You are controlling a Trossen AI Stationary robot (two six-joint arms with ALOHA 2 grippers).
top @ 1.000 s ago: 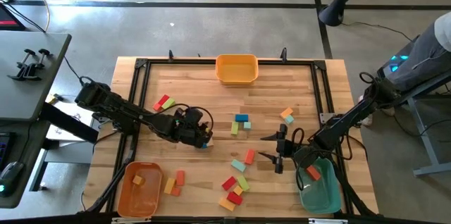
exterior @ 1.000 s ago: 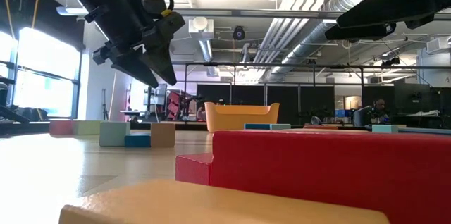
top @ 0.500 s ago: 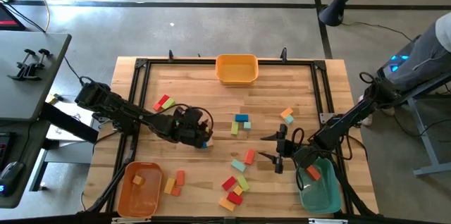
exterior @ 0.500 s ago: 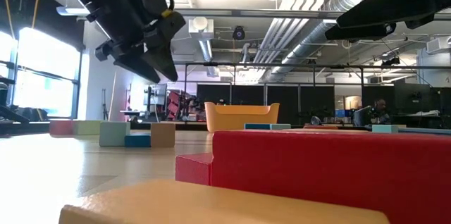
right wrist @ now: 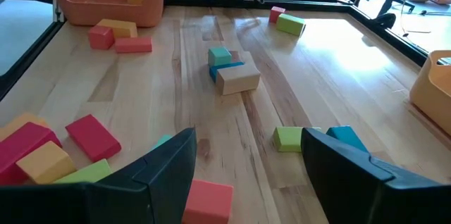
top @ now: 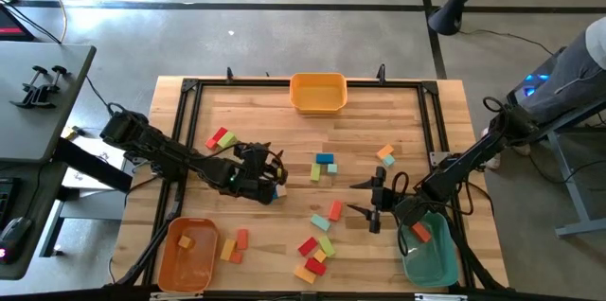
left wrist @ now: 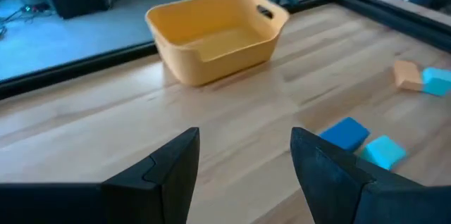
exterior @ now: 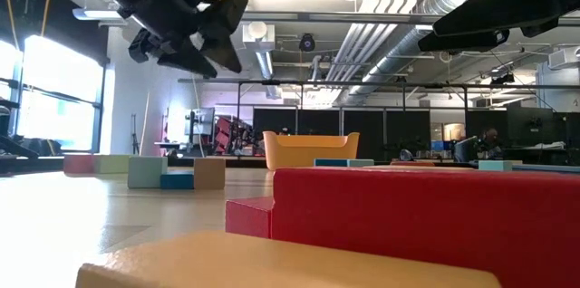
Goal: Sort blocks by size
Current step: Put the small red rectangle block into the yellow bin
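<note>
Block [top: 186, 242] in orange bin [top: 176, 271], teal bin

The wooden tabletop [top: 284, 135] carries three bins — a yellow bin [top: 317, 92] at 12 o'clock, an orange bin [top: 187, 254] at 7, a teal bin [top: 431, 254] at 5. Loose blocks [top: 320, 244] lie scattered across it — most between centre and 6, a red-and-green pair [top: 222, 137] toward 10.

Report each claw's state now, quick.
Left claw: open, holding nothing, raised above the table.
Right claw: open, holding nothing, above the blocks.
</note>
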